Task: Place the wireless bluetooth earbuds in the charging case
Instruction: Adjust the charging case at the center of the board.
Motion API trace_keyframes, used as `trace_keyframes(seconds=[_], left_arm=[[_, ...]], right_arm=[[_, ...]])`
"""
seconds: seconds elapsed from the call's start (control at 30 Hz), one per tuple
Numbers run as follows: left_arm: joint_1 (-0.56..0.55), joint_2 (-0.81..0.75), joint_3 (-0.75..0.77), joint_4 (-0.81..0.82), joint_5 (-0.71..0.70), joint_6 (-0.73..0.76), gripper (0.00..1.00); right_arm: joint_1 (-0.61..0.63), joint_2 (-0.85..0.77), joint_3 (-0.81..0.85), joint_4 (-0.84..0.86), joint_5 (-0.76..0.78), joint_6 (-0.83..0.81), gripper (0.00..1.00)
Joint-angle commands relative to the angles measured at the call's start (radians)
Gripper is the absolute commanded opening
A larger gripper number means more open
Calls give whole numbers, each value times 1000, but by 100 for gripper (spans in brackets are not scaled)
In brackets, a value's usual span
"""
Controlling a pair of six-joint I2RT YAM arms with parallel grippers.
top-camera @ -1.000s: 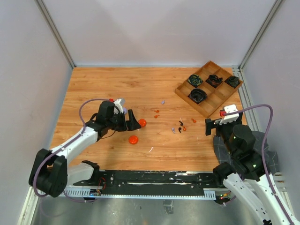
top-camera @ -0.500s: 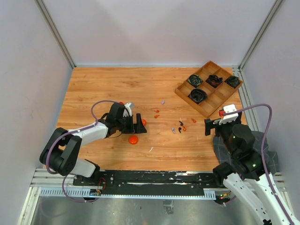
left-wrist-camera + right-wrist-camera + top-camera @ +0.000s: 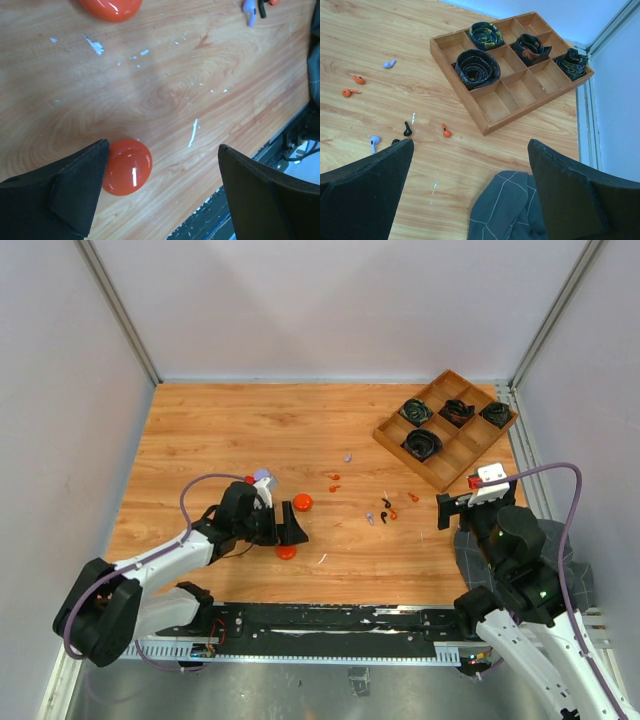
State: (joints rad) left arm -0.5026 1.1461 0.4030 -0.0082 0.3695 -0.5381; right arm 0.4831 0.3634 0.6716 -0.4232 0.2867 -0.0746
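Observation:
Two round orange charging case pieces lie left of centre, one farther (image 3: pixel 303 502) and one nearer (image 3: pixel 286 552). My left gripper (image 3: pixel 293 528) is open, low over the wood. In the left wrist view the nearer orange piece (image 3: pixel 127 166) sits against the inner tip of one finger (image 3: pixel 80 190), with nothing held in the left gripper (image 3: pixel 162 155). Small earbuds are scattered mid-table: lilac (image 3: pixel 389 63), orange (image 3: pixel 358 79), black (image 3: pixel 407 130), orange (image 3: pixel 446 131), lilac (image 3: pixel 374 142). My right gripper (image 3: pixel 470 150) hangs open, well apart from them.
A wooden divided tray (image 3: pixel 395 440) at the back right holds rolled-up dark patterned cloths. Its near corner (image 3: pixel 485 129) is close to the earbuds. A grey checked cloth (image 3: pixel 505 210) lies under the right wrist. White flecks mark the wood.
My left gripper has swung from beside the farther orange piece toward the near edge. It now stands at the nearer orange piece. The right arm has stayed still.

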Motion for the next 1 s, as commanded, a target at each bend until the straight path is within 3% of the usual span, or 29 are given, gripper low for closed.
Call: trace_keyframes(seconds=[0.0,0.13,0.43,0.97], left_arm=[[-40,-65,-27,-5,-14,-72,94],[-99,-89,-35,-11,-42,-115,92],[-220,-62,85,-244,-396,-77,92],[-272,-162,-15,-322,-292,-274,92]], right_arm=[[19,-9,-1,27,-3,10,99],[20,-8,7,36,-12,10,99],[20,-90,0,31,16,-3,99],[20,-117,-6,28,26,3,99]])
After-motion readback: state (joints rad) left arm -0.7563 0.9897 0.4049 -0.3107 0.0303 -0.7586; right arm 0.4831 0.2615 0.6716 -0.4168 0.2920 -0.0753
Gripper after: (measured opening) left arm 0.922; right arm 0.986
